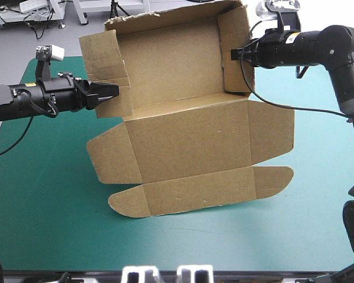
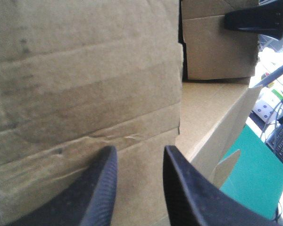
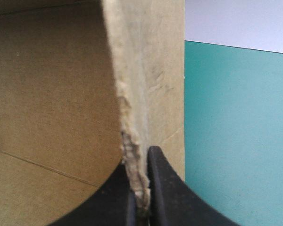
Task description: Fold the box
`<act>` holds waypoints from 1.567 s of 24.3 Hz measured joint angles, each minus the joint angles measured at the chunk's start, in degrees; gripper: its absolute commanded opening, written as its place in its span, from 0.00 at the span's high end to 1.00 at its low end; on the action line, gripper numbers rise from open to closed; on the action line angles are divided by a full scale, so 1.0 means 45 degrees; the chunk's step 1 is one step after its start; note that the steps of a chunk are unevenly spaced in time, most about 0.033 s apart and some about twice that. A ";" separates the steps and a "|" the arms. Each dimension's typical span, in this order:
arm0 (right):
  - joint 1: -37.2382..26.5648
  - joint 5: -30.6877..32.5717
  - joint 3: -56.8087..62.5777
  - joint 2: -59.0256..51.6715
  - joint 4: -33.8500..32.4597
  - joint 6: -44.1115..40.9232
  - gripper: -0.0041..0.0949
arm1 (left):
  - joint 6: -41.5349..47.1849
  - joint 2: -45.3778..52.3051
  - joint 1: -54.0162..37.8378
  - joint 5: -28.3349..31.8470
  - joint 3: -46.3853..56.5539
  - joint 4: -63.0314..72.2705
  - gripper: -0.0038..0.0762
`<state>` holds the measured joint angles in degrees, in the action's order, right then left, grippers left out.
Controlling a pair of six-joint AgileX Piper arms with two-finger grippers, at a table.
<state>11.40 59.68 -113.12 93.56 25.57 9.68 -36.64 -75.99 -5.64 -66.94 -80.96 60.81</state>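
The brown box (image 1: 189, 135) is held above the teal-green cover with its far half raised into a tray and its lid flat toward the near edge. My left gripper (image 1: 115, 92) is open against the outside of the left wall (image 1: 103, 56). In the left wrist view that gripper (image 2: 138, 149) has its fingers apart, with the wall (image 2: 85, 70) right ahead. My right gripper (image 1: 235, 53) is shut on the right wall's top edge (image 1: 233, 35). The right wrist view shows the ragged board edge (image 3: 127, 117) pinched in that gripper (image 3: 140, 155). The right gripper (image 2: 254, 19) also shows beyond the box in the left wrist view.
The lid's side flaps (image 1: 106, 156) and rounded tuck flap (image 1: 194, 197) hang above the cover. Bare teal-green cover (image 1: 165, 247) stretches from the box to the table's near edge and out to both sides.
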 measured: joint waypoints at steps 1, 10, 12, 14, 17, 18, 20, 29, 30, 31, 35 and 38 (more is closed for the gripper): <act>0.0000 0.0000 0.0000 0.0000 -0.0037 0.0000 0.97 | 0.0000 0.0000 0.0000 0.0075 0.0000 -0.0065 0.64; 0.0000 -0.0058 0.0000 -0.0024 -0.0543 -0.0121 0.97 | 0.0000 0.0000 0.0000 0.1151 0.0000 -0.0966 0.65; 0.0000 -0.0111 0.0000 -0.0051 -0.1168 -0.0597 0.97 | 0.0000 0.0000 0.0000 0.1448 -0.0013 -0.1015 0.65; 0.0000 -0.0111 0.0000 -0.0124 -0.2087 -0.1198 0.97 | 0.0000 0.0000 -0.0025 0.1767 -0.0108 -0.1018 0.65; -0.0349 -0.0098 0.0000 -0.0342 -0.2598 -0.1577 0.97 | -0.0012 0.0000 -0.0666 0.2239 -0.0389 -0.1018 0.65; -0.0525 -0.0070 0.0000 -0.0417 -0.2559 -0.1576 0.97 | 0.0002 0.0000 -0.0884 0.2347 -0.0440 -0.1018 0.65; -0.1100 0.0033 0.0000 -0.0671 -0.1908 -0.1319 0.97 | 0.0002 0.0000 -0.1562 0.2617 -0.0493 -0.0816 0.65; -0.2500 0.0787 0.0000 -0.1930 0.0288 -0.0113 0.97 | 0.0002 -0.0745 -0.2641 0.2981 -0.0519 -0.0698 0.65; -0.2570 0.0942 0.0000 -0.2128 0.0348 -0.0076 0.97 | 0.0002 -0.0890 -0.2642 0.3081 -0.0519 -0.0698 0.65; -0.2616 0.1087 0.0000 -0.2295 0.0376 -0.0044 0.97 | 0.0002 -0.1003 -0.2642 0.3157 -0.0519 -0.0698 0.65; -0.2822 0.1764 0.0000 -0.3094 0.0598 0.0034 0.97 | 0.0090 -0.1503 -0.2669 0.3600 -0.0533 -0.0687 0.65; -0.2898 0.2064 0.0000 -0.3707 0.0828 0.0061 0.97 | 0.0203 -0.1889 -0.2837 0.3669 -0.0551 -0.0194 0.65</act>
<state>-1.64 68.97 -113.12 76.88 29.29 9.96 -35.73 -84.49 -18.40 -50.43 -83.44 59.94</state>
